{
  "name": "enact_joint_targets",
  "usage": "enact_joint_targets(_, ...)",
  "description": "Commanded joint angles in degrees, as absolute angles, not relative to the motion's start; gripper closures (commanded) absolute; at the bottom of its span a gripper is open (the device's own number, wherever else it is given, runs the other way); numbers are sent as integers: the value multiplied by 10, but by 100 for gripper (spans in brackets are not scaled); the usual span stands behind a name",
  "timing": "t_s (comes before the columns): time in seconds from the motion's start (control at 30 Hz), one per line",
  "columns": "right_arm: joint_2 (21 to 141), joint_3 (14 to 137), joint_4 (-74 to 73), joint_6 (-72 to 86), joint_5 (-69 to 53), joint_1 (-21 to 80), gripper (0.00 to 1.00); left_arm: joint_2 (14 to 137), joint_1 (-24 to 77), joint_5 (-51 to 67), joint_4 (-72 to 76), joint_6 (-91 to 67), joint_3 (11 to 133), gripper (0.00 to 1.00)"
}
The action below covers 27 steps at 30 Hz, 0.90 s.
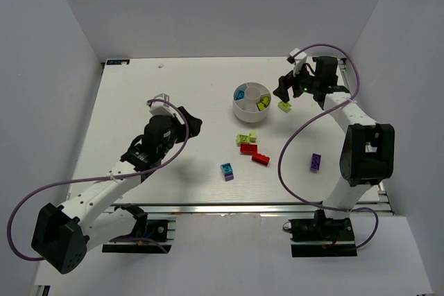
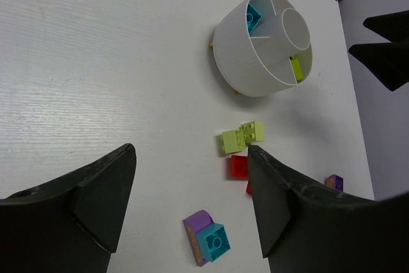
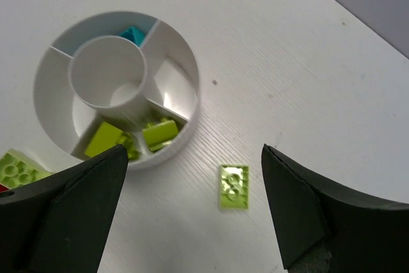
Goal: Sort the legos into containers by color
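Black fingers (image 3: 61, 215) of the right gripper (image 3: 193, 155) stand wide apart and hold nothing. Between them, on the white table (image 3: 307, 62), lies one lime green lego (image 3: 234, 187). It is flat, with its studs up, just beside the round white dish (image 3: 186, 133) but not touching it. Inside the dish, several lime green legos (image 3: 160, 133) lie in the compartment nearest to this gripper. One cyan lego (image 3: 133, 34) lies in the compartment on the opposite side of the central hub (image 3: 105, 71).

The left gripper (image 2: 190, 151) is also wide open and empty. It hovers above the table, well apart from the dish. Ahead of it lie the other legos: a lime green pair (image 2: 243, 137) touching each other, a red lego (image 2: 238, 166) just beside them, a cyan-on-purple stack (image 2: 208, 242) nearer to the fingers, and a purple lego (image 2: 333, 182) off to the side. In the top view a second red lego (image 1: 261, 159) lies against the first one.
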<state>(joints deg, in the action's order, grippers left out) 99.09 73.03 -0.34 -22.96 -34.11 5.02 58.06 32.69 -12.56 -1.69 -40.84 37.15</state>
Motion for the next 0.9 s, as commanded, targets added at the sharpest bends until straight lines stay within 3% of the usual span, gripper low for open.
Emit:
enact_joint_targets(0.0, 1019, 767, -72, -258, -293, 39, 11, 589, 323, -114, -22, -405, 403, 18)
enact_joint_targets(0.2, 1075, 818, -123, -289, -236, 33, 12, 602, 323, -103, -24, -406, 409, 17)
enact_joint_targets(0.53, 1176, 910, -196, -328, -248, 33, 28, 597, 323, -106, -25, -411, 404, 17)
enact_joint_targets(0.87, 1224, 926, -207, -343, -231, 33, 31, 601, 323, -105, -22, -416, 403, 17)
